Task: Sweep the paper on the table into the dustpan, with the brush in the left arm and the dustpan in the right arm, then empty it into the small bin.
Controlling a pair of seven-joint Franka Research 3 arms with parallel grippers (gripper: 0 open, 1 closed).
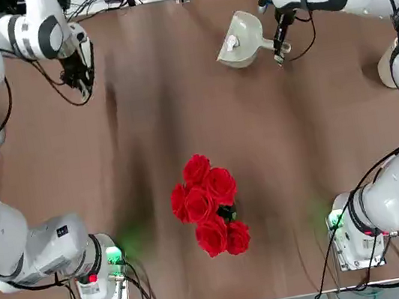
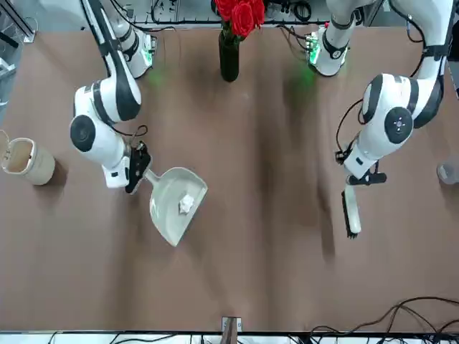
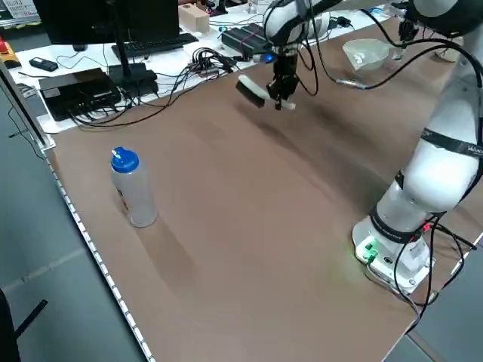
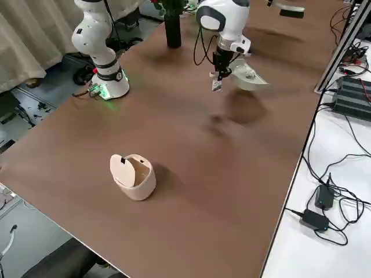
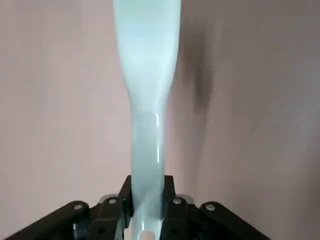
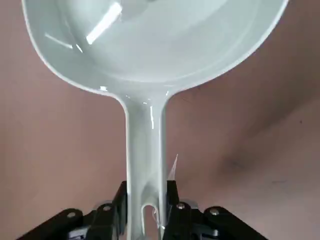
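Now | right end effector (image 2: 136,177) clenched dustpan (image 2: 174,202) holding paper (image 2: 186,204) | left end effector (image 2: 358,179) gripped brush (image 2: 351,211) | advice: keep scoop level toward small bin (image 2: 29,161).

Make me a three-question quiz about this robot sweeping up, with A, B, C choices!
1. Where is the paper?
A. in the dustpan
B. in the small bin
C. beside the bottle

2. What colour are the roses?
A. yellow
B. red
C. white

3. What is the left hand doing?
A. open and empty
B. holding the brush
C. holding the bottle

Answers: 1 A, the white scrap lies in the scoop, whose handle the right hand grips. 2 B, the bouquet is red in the top view. 3 B, its fingers are shut on the brush handle.
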